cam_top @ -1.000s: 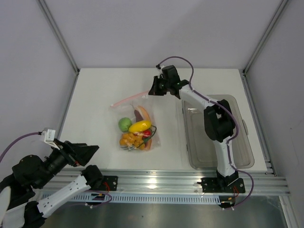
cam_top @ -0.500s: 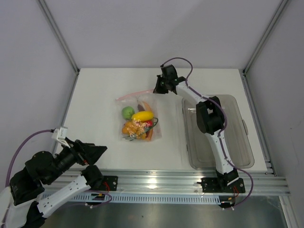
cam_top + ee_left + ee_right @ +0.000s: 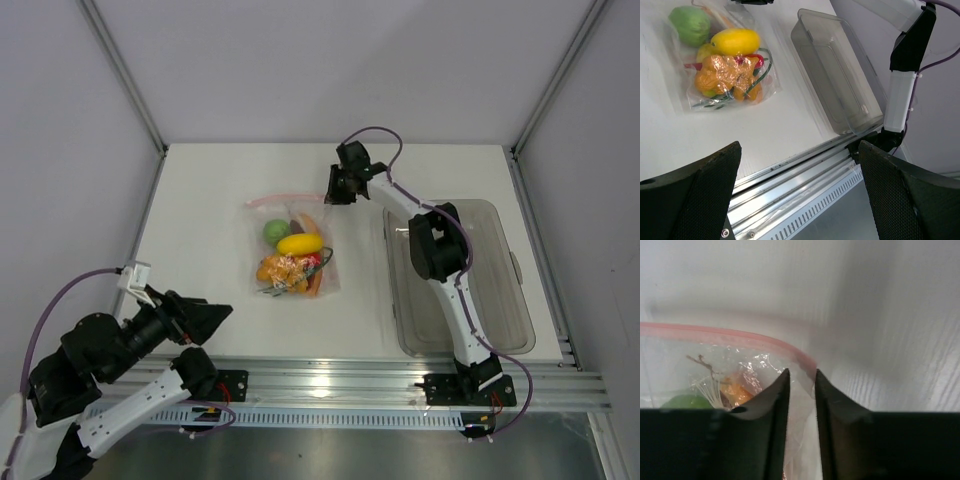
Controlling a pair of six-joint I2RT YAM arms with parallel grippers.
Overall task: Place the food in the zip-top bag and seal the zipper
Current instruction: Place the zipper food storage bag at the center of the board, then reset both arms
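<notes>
The zip-top bag (image 3: 290, 262) lies flat at the table's middle, holding the food: a yellow fruit (image 3: 300, 243), a green round fruit (image 3: 273, 230), orange chunks (image 3: 278, 268) and a red chili. The zipper (image 3: 285, 198), a pink strip, runs along the bag's far edge. My right gripper (image 3: 336, 192) sits at the strip's right end. In the right wrist view its jaws (image 3: 801, 372) stand nearly together with the bag's clear corner film between them, just below the zipper (image 3: 715, 332). My left gripper (image 3: 800, 190) is open and empty, hovering high over the table's front-left area, with the bag (image 3: 725, 65) ahead of it.
A rigid clear bin (image 3: 460, 280) stands on the table's right side and also shows in the left wrist view (image 3: 840, 75). The aluminium rail (image 3: 330, 385) runs along the near edge. Grey walls close in the left, back and right.
The right gripper moved slightly right and the bag's mouth shifted with it, its pink strip now lying flatter and straighter. The left arm swung right and a little forward.
</notes>
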